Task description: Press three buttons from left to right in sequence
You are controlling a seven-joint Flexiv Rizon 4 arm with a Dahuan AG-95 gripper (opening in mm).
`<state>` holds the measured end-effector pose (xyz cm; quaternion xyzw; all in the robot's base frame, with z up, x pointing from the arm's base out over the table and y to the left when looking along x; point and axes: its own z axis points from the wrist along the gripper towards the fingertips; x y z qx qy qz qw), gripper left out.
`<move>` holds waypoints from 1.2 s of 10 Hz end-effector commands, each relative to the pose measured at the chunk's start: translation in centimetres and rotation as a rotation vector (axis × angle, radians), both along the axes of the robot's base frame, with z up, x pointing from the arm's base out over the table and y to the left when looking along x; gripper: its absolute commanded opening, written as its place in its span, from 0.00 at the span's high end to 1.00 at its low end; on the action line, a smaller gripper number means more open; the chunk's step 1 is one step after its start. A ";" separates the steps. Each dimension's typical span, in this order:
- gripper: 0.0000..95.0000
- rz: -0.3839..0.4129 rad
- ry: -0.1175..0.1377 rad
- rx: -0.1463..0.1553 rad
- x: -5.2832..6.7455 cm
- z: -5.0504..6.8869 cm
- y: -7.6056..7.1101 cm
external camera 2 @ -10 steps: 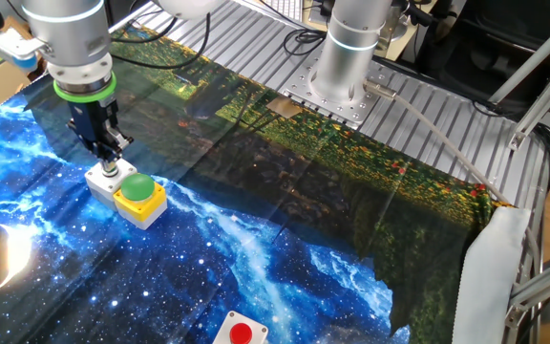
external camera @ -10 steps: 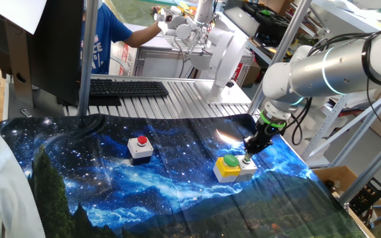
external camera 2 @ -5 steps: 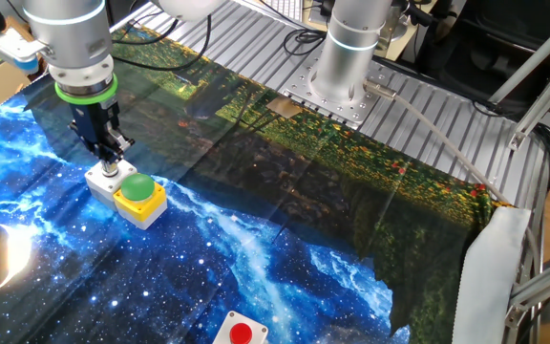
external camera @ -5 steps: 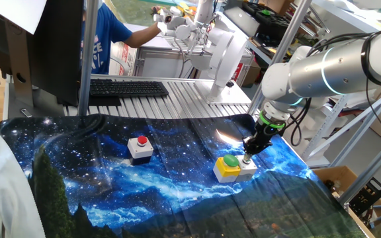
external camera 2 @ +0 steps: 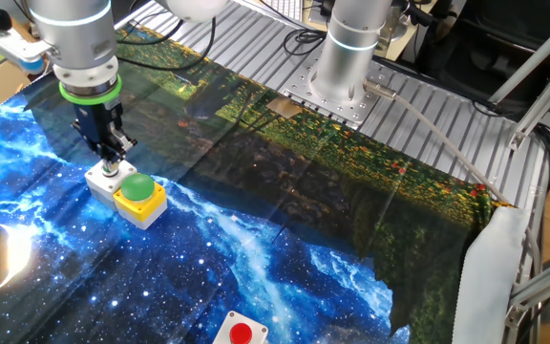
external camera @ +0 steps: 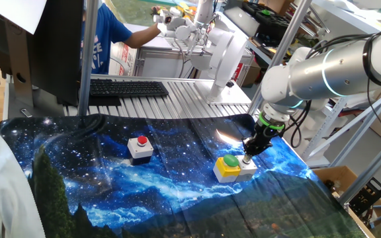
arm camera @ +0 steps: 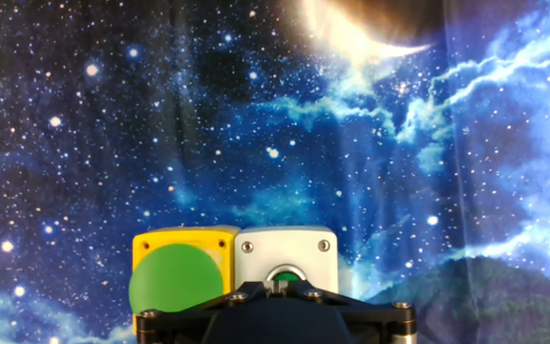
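On the starry blue cloth (external camera: pixel 111 178), the red button (external camera: pixel 141 141) on its grey-white box sits well off to the left of the jaws, alone. Nearer, the big green button (external camera: pixel 231 161) on its yellow box stands just left of the jaws, its box touching the white box (arm camera: pixel 285 254) beside it. The gripper (external camera: pixel 247 158) points straight down over that white box, jaws closed together, tips at the small green button (arm camera: pixel 285 278) on top. In the hand view, the gripper body hides most of that small cap.
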<state>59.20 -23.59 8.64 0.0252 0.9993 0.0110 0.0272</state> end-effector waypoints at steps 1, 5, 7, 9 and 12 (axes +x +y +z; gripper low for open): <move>1.00 0.010 0.003 0.000 0.3 0.2 -0.5; 1.00 -0.002 -0.003 -0.007 0.2 -0.1 -0.4; 1.00 -0.005 -0.006 -0.003 0.2 -0.3 -0.3; 1.00 -0.005 -0.006 -0.007 0.2 -0.3 -0.3; 1.00 -0.011 -0.003 -0.004 0.2 -0.6 -0.3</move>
